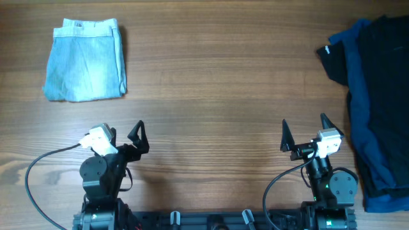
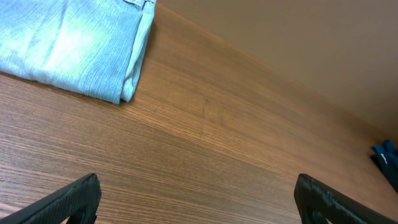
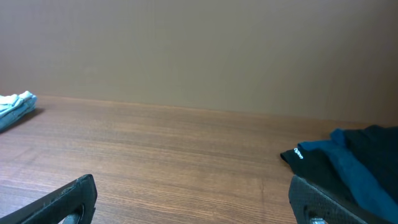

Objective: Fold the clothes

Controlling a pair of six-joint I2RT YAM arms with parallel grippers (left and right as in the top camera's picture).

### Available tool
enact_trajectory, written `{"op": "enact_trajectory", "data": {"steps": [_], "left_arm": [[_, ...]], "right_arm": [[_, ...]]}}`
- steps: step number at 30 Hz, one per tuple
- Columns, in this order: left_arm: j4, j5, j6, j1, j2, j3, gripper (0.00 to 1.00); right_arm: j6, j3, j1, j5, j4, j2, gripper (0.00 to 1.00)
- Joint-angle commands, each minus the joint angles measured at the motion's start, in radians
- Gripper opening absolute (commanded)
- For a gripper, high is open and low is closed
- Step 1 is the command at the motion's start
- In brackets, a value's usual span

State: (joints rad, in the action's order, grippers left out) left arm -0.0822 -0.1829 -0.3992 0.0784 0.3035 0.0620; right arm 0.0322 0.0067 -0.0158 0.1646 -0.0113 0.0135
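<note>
The light blue denim shorts point(image 1: 85, 61) lie folded into a compact rectangle at the far left of the table, waistband at the far edge. They also show in the left wrist view point(image 2: 74, 46) and as a small edge in the right wrist view point(image 3: 13, 106). My left gripper point(image 1: 121, 133) is open and empty near the front edge, well short of the shorts; its fingers frame bare wood in the left wrist view point(image 2: 199, 199). My right gripper point(image 1: 305, 131) is open and empty at the front right, as the right wrist view point(image 3: 193, 199) also shows.
A pile of black and navy garments point(image 1: 374, 96) covers the right side of the table, reaching from the far edge to the front. It shows in the right wrist view point(image 3: 348, 162). A plain tan wall stands behind the table.
</note>
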Motion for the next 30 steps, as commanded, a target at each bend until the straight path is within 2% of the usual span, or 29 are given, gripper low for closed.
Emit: {"op": "enact_trajectory", "data": {"steps": [1,6,10,15,23,30], "left_arm": [[0.006,0.012,-0.002,-0.005,-0.046,-0.046,1.0],[0.023,0.029,0.002,-0.043,-0.093,-0.055,1.0],[0.009,0.138,0.003,-0.102,-0.121,-0.055,1.0],[0.007,0.148,0.201,-0.147,-0.209,-0.055,1.0],[0.007,0.144,0.383,-0.168,-0.301,-0.055,1.0],[0.008,0.147,0.421,-0.168,-0.301,-0.055,1.0]], "right_arm": [[0.017,-0.002,0.006,0.016,-0.003,-0.009,1.0],[0.018,-0.002,0.006,0.015,-0.003,-0.009,1.0],[0.017,-0.002,0.006,0.015,-0.003,-0.009,1.0],[0.018,-0.002,0.006,0.015,-0.003,-0.009,1.0],[0.017,-0.002,0.006,0.015,-0.003,-0.009,1.0],[0.017,-0.002,0.006,0.015,-0.003,-0.009,1.0]]}}
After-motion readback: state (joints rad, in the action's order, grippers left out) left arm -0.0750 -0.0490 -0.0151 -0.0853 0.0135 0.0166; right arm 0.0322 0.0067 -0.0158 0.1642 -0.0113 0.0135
